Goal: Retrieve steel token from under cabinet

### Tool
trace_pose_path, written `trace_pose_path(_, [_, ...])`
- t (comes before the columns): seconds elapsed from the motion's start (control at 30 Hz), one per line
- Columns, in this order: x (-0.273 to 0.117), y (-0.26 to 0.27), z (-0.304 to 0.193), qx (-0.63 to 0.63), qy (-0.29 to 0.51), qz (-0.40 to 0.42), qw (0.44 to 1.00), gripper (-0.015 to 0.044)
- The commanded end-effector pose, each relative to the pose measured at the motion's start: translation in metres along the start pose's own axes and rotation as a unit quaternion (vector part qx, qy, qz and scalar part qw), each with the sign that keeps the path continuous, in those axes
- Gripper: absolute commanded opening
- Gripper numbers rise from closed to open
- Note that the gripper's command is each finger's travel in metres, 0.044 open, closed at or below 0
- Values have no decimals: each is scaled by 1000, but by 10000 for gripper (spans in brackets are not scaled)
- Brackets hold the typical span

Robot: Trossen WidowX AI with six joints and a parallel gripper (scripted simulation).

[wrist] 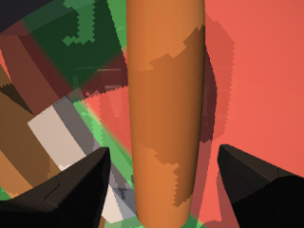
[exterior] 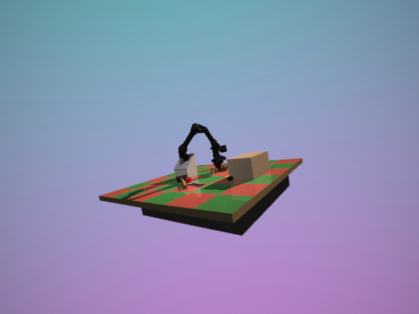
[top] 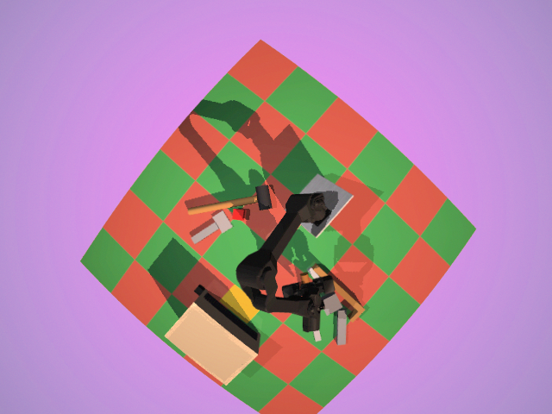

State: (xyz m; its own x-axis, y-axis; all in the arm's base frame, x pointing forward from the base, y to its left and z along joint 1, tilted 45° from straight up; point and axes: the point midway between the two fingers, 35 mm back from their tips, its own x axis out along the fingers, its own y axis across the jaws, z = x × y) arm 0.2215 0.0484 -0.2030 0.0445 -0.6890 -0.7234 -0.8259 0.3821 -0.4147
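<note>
The tan cabinet [top: 211, 342] [exterior: 239, 168] stands near the table's edge, with a dark slotted front. The marked area, a yellow patch [top: 241, 303], lies in front of it, partly hidden by the arm. The steel token is not visible. My gripper [exterior: 218, 167] [wrist: 165, 155] is open, pointing down to one side of the cabinet. In the wrist view an orange rounded handle [wrist: 166, 104] runs between the spread fingers, with gaps on both sides. Its end also shows beside the wrist in the top view [top: 304, 277]; the rest of that tool is hidden by the arm.
A wooden brown piece [top: 345, 294], a pale bar [wrist: 57, 135] and a grey bar [top: 341, 327] lie close around the gripper. A black-headed hammer [top: 263, 197], a grey T-shaped piece [top: 222, 222] and a red block [top: 239, 214] lie farther off. A grey slanted block [top: 317, 181] stands by the arm's base.
</note>
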Motion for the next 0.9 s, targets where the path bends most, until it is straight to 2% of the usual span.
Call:
trace_pose_path(0.0, [8, 1, -3, -3, 3, -2, 1000, 270])
trace_pose_path(0.23, [14, 1, -3, -3, 3, -3, 1000, 270])
trace_pose_path(0.4, [11, 0, -1, 0, 1, 0, 1000, 139])
trace_pose_path(0.67, [11, 0, -1, 0, 1, 0, 1000, 85])
trace_pose_path(0.77, [11, 0, -1, 0, 1, 0, 1000, 7])
trace_pose_path(0.87, [11, 0, -2, 0, 1, 0, 1000, 0])
